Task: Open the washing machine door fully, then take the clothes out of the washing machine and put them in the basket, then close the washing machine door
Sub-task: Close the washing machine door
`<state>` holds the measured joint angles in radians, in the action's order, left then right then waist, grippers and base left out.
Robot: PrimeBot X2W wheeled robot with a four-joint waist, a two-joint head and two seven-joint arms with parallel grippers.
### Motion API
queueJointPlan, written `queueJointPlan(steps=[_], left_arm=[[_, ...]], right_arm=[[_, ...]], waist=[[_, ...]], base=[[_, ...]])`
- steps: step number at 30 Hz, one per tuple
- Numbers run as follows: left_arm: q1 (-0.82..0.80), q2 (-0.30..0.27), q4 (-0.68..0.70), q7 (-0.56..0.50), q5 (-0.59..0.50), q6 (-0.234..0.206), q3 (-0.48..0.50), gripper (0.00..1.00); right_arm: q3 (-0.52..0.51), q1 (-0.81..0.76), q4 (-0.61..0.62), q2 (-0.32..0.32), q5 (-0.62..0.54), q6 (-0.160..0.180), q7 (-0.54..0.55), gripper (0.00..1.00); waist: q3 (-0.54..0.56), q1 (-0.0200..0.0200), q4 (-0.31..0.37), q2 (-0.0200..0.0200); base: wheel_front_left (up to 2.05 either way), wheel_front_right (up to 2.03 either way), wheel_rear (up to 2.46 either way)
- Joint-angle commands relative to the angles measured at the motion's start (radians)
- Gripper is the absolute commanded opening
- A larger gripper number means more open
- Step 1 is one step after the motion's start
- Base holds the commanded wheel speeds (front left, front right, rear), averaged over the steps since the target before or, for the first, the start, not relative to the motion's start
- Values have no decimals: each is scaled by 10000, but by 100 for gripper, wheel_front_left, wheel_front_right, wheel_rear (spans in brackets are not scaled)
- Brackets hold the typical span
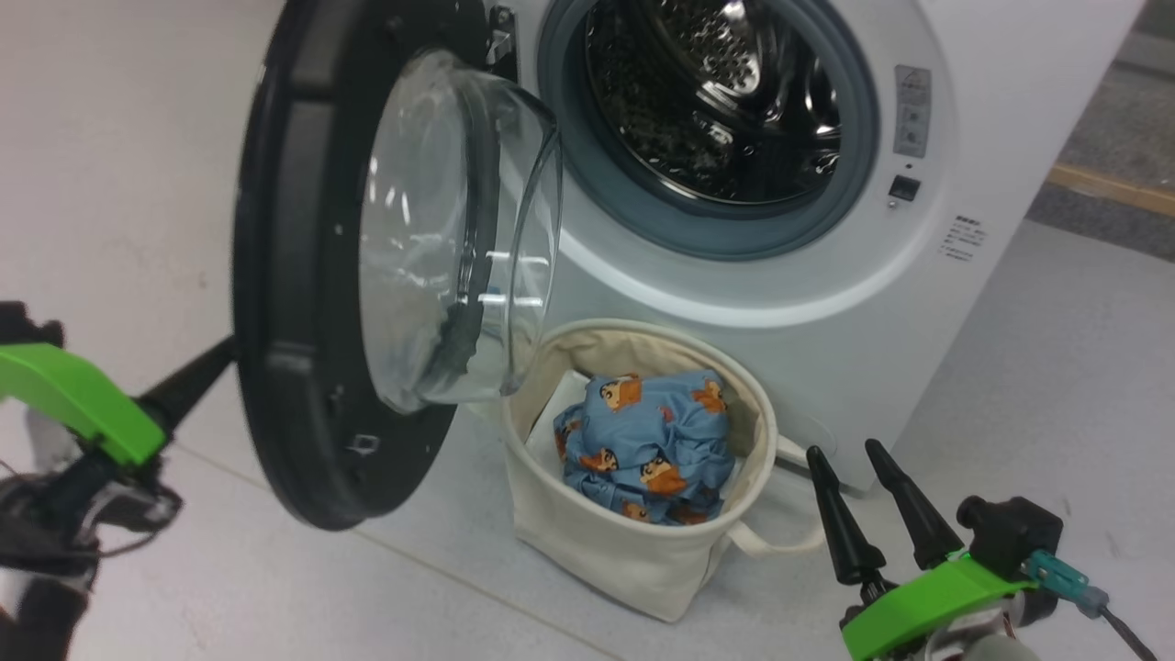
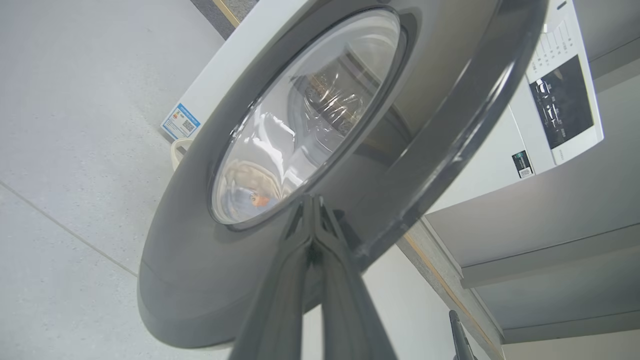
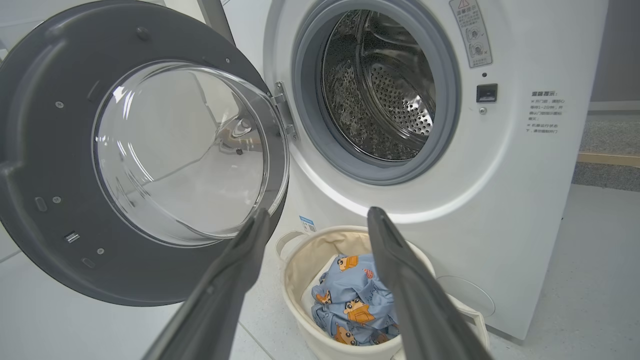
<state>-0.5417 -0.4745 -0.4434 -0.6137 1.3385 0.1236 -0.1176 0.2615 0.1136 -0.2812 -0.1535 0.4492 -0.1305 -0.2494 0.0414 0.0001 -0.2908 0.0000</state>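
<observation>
Washing machine door stands swung wide, its glass overhanging the basket rim; clothes lie in the basket; left claw, fingers together, meets the door's outer face; right claw gapes empty beside the basket, above open floor.

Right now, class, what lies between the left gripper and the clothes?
The open door: in the head view it stands between the left gripper and the clothes in the basket.

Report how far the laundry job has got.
Done: the door stands open, the drum looks empty, and the clothes lie in the basket. In hand: the left gripper, shut, points at the door's outer face; the right gripper hangs open near the basket. Left: closing the door.
</observation>
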Motion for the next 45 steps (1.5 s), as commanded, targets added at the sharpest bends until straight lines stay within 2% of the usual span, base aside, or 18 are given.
queueJointPlan(steps=[1, 8, 13, 21, 29, 35, 45], left_arm=[[-309, -201, 649, 92, 61, 71, 271, 0], [314, 595, 1495, 864, -130, 71, -133, 0], [259, 1167, 1524, 1330, 50, 71, -175, 0], [62, 1717, 1512, 1593, 292, 71, -499, 0], [-313, 2122, 1111, 1641, 657, 71, -839, 0], [-736, 2205, 580, 1856, 753, 71, -942, 0], [-1522, 2443, -62, 2662, 895, 71, -1179, 0]], right_arm=[[54, 116, 360, 47, 11, -2, -122, 100], [-80, -4, 442, 134, -29, -2, -123, 100], [-73, -13, 431, 153, -25, -2, -123, 100], [-300, -55, 539, 48, -51, -2, -123, 100], [-365, 27, 698, 66, -106, -2, -123, 100], [-312, 153, 713, 113, -133, -2, -124, 100], [-392, 391, 826, 29, -199, -2, -124, 100]], waist=[[164, -1, 140, 0], [265, -1, 480, 0], [273, -1, 833, 0], [125, -1, 1431, 0], [-168, -1, 2267, 0], [-373, -1, 2872, 0], [-851, -1, 3910, 0]], base=[[0, 0, 0], [0, 0, 0], [0, 0, 0], [0, 0, 0], [0, 0, 0], [0, 0, 0], [0, 0, 0]])
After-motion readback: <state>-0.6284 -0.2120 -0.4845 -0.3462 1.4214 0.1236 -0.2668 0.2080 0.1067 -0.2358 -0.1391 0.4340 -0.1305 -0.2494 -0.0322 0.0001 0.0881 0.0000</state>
